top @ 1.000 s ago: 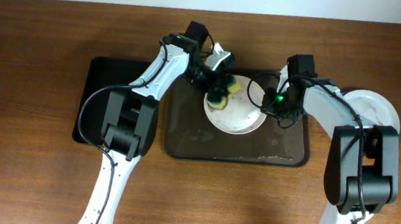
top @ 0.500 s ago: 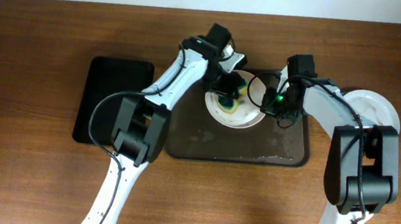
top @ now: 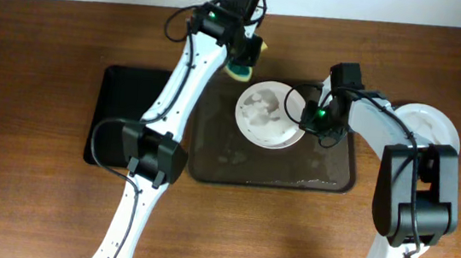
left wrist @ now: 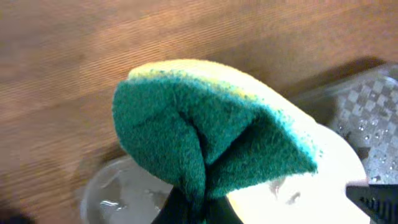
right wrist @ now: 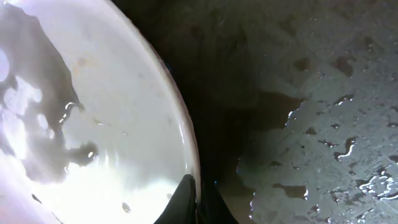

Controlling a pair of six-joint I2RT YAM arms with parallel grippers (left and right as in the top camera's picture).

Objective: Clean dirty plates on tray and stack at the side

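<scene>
One white plate (top: 267, 120) lies on the dark tray (top: 235, 166), wet with grey smears. My left gripper (top: 243, 60) is shut on a green and yellow sponge (left wrist: 205, 124) and holds it off the plate, over the tray's far edge. The plate (left wrist: 323, 186) shows below the sponge in the left wrist view. My right gripper (top: 306, 115) is shut on the plate's right rim (right wrist: 177, 124), one finger on each side of it. More white plate (top: 442, 125) shows on the table at the right, partly hidden by the right arm.
A narrower black tray (top: 125, 114) lies left of the dark tray. The dark tray's floor (right wrist: 323, 124) is wet with drops. Both arms reach over the tray from the front.
My left gripper lifted the sponge off the plate and moved it back and to the left, past the tray's far edge. The right gripper and the plate have stayed put.
</scene>
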